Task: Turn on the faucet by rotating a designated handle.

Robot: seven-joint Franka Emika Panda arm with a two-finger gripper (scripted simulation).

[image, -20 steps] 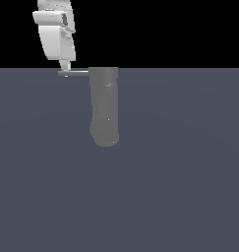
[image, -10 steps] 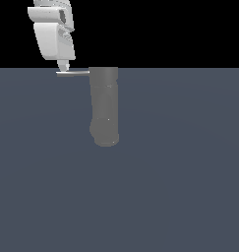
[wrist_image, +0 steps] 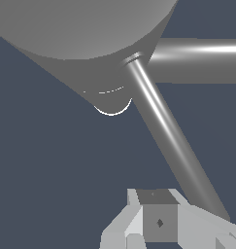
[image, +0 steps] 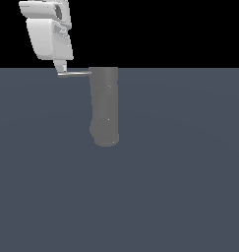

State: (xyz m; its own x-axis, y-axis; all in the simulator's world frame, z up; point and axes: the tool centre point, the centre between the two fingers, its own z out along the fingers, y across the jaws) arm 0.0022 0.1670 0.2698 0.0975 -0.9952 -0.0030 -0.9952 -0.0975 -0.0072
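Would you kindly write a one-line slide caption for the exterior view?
Panda gripper meets the outer end of the thin handle projecting from the grey faucet column.

We see the faucet standing on the floor, about mid-scene. The handle juts from its top toward the exterior view's left. Our gripper sits at the handle's outer end, the arm rising above it.
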